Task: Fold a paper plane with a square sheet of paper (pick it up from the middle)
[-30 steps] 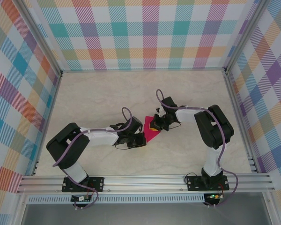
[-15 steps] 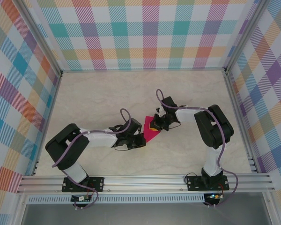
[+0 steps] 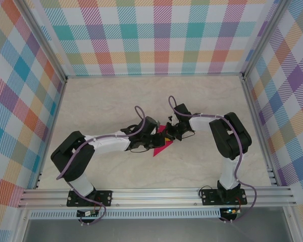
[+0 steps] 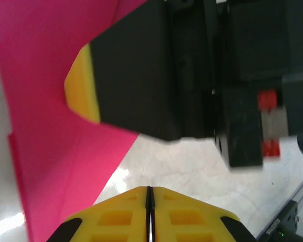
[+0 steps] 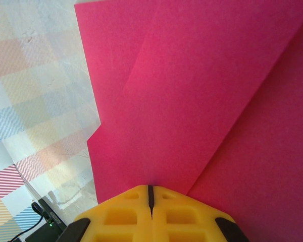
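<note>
Top external: pinning the partly folded square sheet of paper point(image 3: 159, 147) flat on the table point(image 3: 101, 106) with the right gripper point(image 3: 168, 134), fingertips together, likely steadying its layers; moving the left gripper point(image 3: 154, 136), likewise closed and apparently empty, above the sheet.

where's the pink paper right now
In the top view the partly folded pink paper lies near the middle of the table, with the shut left hand at its left edge and the shut right hand at its upper right.
</note>
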Controlling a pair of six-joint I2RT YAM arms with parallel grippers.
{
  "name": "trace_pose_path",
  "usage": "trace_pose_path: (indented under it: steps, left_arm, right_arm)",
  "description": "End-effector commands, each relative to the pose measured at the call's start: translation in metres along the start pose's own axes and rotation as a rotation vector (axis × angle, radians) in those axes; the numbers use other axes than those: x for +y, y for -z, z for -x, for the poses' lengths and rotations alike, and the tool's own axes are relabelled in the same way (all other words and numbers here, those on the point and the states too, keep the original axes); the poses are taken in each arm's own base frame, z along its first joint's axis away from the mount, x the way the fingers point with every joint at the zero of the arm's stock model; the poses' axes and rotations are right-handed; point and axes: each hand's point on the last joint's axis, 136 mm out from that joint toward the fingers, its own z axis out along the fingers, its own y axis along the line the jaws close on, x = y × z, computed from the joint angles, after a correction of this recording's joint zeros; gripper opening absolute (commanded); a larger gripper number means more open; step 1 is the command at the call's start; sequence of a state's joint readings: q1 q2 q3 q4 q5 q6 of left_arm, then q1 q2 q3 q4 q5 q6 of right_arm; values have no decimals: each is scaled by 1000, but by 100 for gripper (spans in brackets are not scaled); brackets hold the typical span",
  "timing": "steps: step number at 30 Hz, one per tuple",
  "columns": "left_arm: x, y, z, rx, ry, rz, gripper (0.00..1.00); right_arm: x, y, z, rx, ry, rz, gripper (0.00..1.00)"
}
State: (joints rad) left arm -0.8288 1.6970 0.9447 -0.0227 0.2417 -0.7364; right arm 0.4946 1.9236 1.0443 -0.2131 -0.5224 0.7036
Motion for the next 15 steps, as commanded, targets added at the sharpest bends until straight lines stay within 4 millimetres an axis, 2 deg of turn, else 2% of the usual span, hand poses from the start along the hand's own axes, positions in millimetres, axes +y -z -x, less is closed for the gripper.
trace_pose_path:
  steps: [1, 9, 15]
  left_arm:
    - [22, -18, -5, 38, -10, 84, 9]
    - [38, -28, -2, 46, -10, 148, 6]
    - [29, -22, 4, 11, 21, 66, 5]
  right_arm:
    - [-50, -17, -6, 15, -89, -166, 1]
    - [-49, -14, -4, 11, -90, -171, 1]
    - [-52, -15, -6, 14, -94, -176, 1]
